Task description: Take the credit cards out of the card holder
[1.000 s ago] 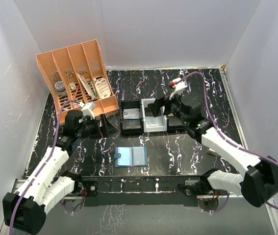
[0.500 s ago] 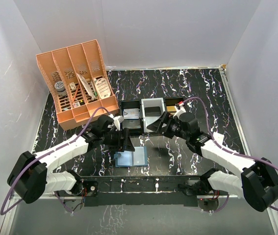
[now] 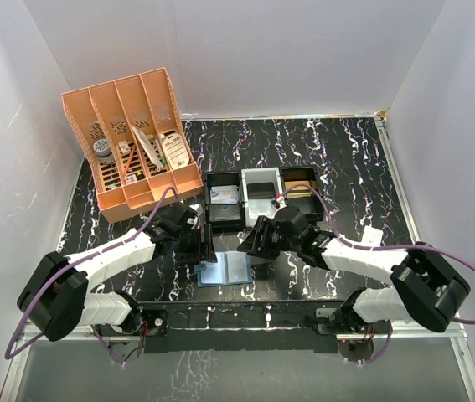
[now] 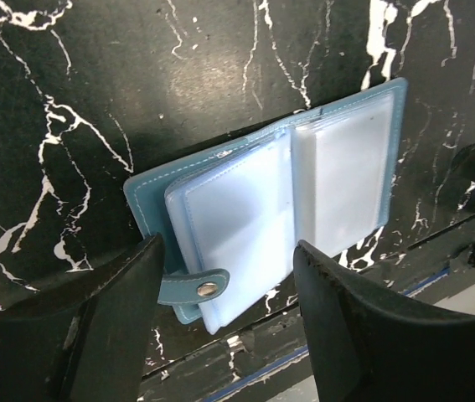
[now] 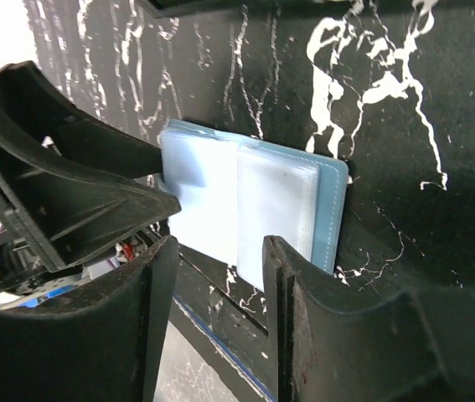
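Cataloguing a small, soft, teal-blue bifold card holder (image 3: 224,270): lying spread open and flat on the glossy black, white-veined tabletop (image 3: 346,159), directly under both pincers and framed between their fingers. Hovering over its strap side with the left pincer (image 4: 227,247), jaws spread wide and gripping nothing. Hovering over the opposite cover edge with the right pincer (image 5: 220,247), likewise parted and empty. Showing stitched faux-leather covers, a stack of cloudy pale-blue plastic sleeves (image 4: 245,218), and a short teal strap tab with a metal snap stud (image 4: 195,289) beside the left pincer's finger. Not making out any credit cards through the sleeves. Judging it light, floppy and prone to sliding on the slick top, with the sleeves slippery and apt to fan or buckle. Probably calling for pinning one stitched cover edge down under one pincer while nipping a stiff card edge at a sleeve mouth with the other.
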